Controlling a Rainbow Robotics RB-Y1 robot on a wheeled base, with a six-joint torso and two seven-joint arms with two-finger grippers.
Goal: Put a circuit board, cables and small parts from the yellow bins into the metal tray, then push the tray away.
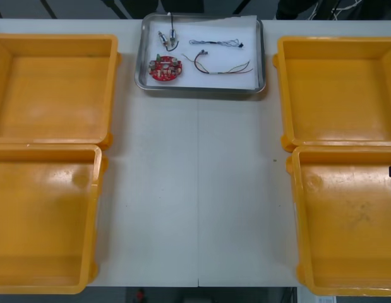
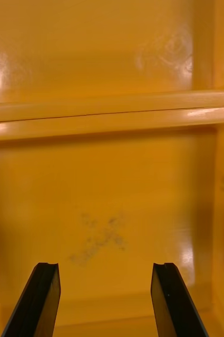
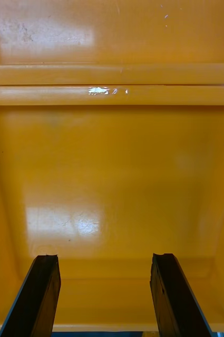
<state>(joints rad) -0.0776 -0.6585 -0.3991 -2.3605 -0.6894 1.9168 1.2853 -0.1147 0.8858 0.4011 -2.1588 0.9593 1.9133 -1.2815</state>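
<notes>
Though all four bins sit bare in the front view, the shallow rectangular metal tray (image 1: 201, 90) at the far middle of the table is loaded. On its white inside lie a round red circuit board (image 1: 164, 68), a few small metal parts (image 1: 167, 39) beyond it, a twisted blue and white cable (image 1: 214, 43) and a red and yellow cable (image 1: 220, 68) nearer the tray's right half. The tray lies close to the far edge, so I would judge the loading done and the push nearly or fully made. It should be light, stiff and slick on the table. Its near rim, pressed at the middle, is the place to push, since an off-centre shove would swing it and slide the loose cables.

In the right wrist view the right gripper (image 2: 105, 268) hangs over the near right yellow plastic bin (image 2: 112, 200), its fingers apart with nothing between them.

In the left wrist view the left gripper (image 3: 105, 258) hovers likewise over the near left yellow plastic bin (image 3: 112, 174), fingers spread wide and holding nothing.
</notes>
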